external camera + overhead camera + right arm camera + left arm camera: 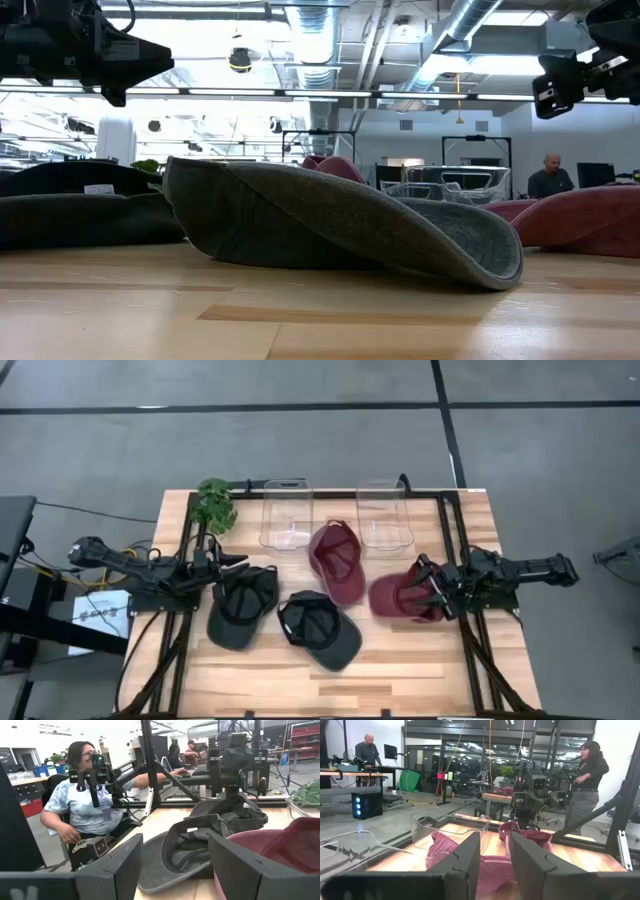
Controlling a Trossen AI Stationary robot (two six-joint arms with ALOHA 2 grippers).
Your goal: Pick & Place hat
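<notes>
High view: four hats (320, 628) mid-table, bare front edge (330, 695).

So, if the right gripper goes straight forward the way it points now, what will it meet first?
That's unclear: the maroon cap lies below the right gripper, whose fingers are open above its edge. The gripper points level, so it might pass above it, but whether it would meet the grey cap or anything else can't be told.

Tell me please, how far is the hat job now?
Done: nothing that shows. Both clear bins look empty, and all four hats lie on the table: two dark, two maroon. In hand: nothing gripped; the left gripper hangs open beside a dark hat, the right gripper open over a maroon hat. Left: every pick and place.
</notes>
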